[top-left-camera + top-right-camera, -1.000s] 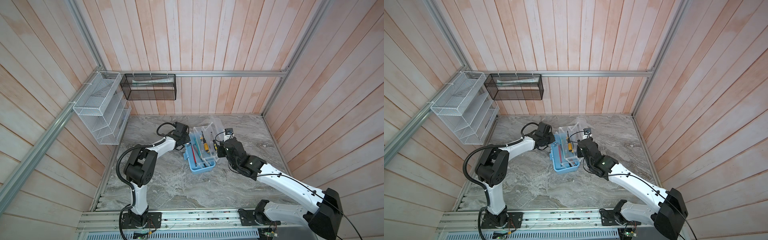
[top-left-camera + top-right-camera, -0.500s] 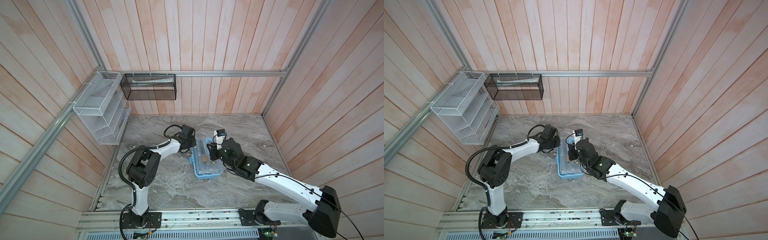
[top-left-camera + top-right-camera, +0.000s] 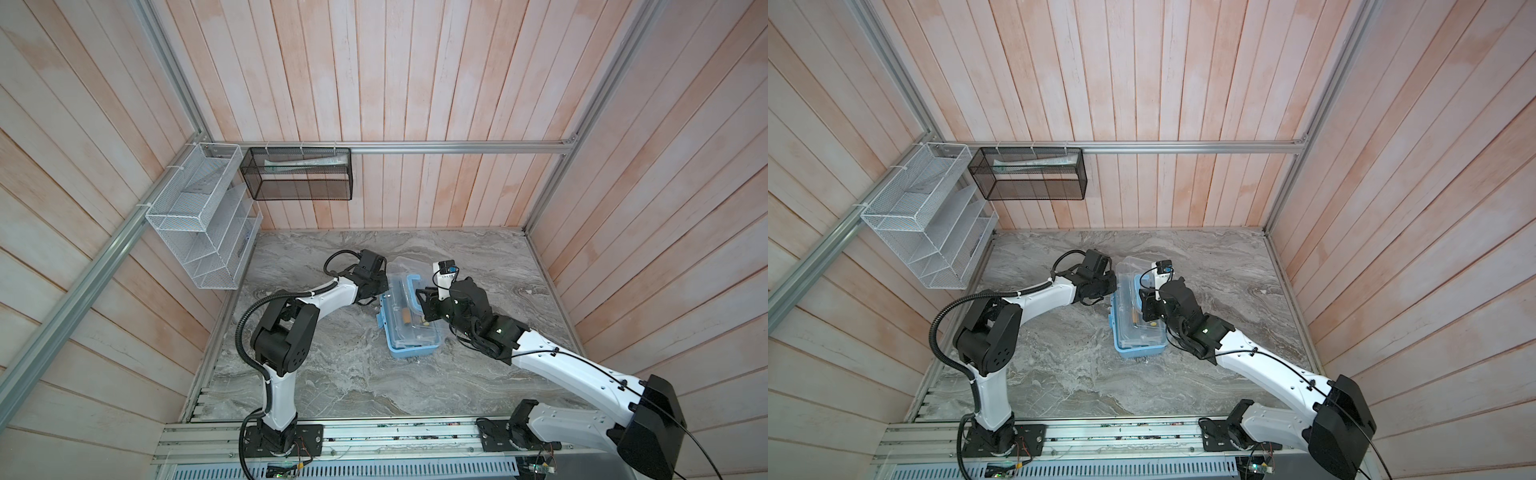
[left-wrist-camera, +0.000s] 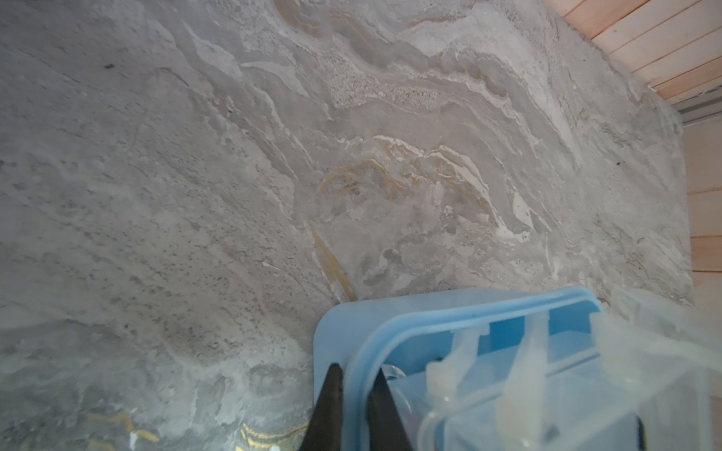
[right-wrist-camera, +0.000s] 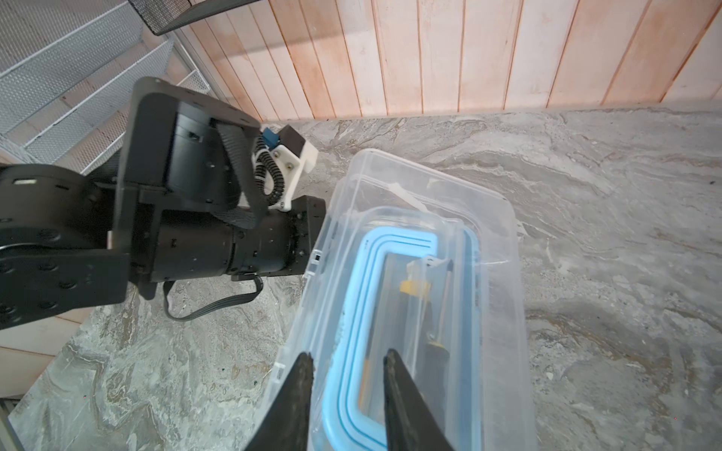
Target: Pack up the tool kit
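left gripper [image 4: 356, 370]: pinched shut on the blue rim of the tool box [image 3: 411, 351], likely bracing it.
tool box: middle of table [image 3: 332, 374], clear lid [image 5: 488, 242] partly raised.
right gripper [image 5: 348, 353]: narrowly parted over the blue handle [image 5: 398, 238], nothing evidently gripped.
hidden: tools [image 5: 414, 287] too dim to identify.

Both top views look steeply down from high above the slotted aluminium front rail [image 3: 415, 434] toward the pale wooden plank back wall [image 3: 374, 83], sharing the whole grey marbled tabletop [image 3: 332, 374] [image 3: 1059, 374]. Each wrist camera sits close behind its jaws, looking along them. Both catch the blue plastic tool box with a clear lid [image 4: 340, 324] [image 5: 500, 312], between and beyond the jaws.
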Robot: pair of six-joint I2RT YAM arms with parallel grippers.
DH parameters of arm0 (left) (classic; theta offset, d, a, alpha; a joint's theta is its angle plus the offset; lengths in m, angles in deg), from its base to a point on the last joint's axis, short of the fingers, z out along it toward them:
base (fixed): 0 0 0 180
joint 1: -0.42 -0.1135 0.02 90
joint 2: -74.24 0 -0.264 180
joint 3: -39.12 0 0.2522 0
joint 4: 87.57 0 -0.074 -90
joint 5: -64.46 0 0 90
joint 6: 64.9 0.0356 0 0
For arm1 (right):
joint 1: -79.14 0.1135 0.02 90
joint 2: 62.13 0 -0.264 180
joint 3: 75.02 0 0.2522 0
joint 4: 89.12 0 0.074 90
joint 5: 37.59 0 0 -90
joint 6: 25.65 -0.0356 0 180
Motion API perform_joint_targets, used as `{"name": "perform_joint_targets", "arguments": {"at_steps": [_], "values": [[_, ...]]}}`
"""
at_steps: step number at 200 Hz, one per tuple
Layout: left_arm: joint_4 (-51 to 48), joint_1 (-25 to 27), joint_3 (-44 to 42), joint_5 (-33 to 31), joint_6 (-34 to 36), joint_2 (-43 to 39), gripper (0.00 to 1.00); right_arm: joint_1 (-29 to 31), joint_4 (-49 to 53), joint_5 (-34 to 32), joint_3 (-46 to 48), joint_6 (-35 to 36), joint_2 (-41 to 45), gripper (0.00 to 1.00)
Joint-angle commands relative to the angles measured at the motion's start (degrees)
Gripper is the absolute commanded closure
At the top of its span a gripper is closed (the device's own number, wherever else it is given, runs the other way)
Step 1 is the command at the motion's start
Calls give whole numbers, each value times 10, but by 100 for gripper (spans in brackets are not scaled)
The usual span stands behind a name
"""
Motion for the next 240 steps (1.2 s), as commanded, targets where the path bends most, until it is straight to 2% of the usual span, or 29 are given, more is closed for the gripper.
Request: {"name": "perform_joint_targets", "arguments": {"at_steps": [1, 9, 22, 33, 78, 104, 125, 158, 193, 217, 240], "values": [[64, -7, 2, -30, 10, -60, 88, -15, -18, 41, 16, -18, 6, 68], [66, -8, -1, -33, 13, -67, 77, -15, -18, 43, 14, -17, -1, 68], [68, -10, -4, -37, 17, -76, 74, -15, -16, 47, 13, -20, -10, 68], [67, -12, -6, -38, 18, -82, 66, -15, -18, 47, 14, -22, -17, 67], [77, -26, -31, -42, 21, -109, 63, -26, -20, 47, 20, -31, -29, 67], [88, -30, -64, -46, 35, -135, 59, -48, -36, 80, 37, -50, -24, 67], [119, -30, -119, -43, 44, -166, 53, -58, -40, 89, 38, -50, -22, 66], [164, -30, -217, -12, 51, -221, 51, -69, -29, 96, 34, -44, -22, 61], [275, -20, -372, 29, 47, -303, 48, -103, -53, 137, 62, -46, -8, 54], [283, 13, -430, 9, 60, -343, 46, -131, -67, 164, 78, -50, -1, 45], [301, 37, -483, -14, 56, -373, 43, -152, -84, 195, 90, -55, 11, 42]]}}
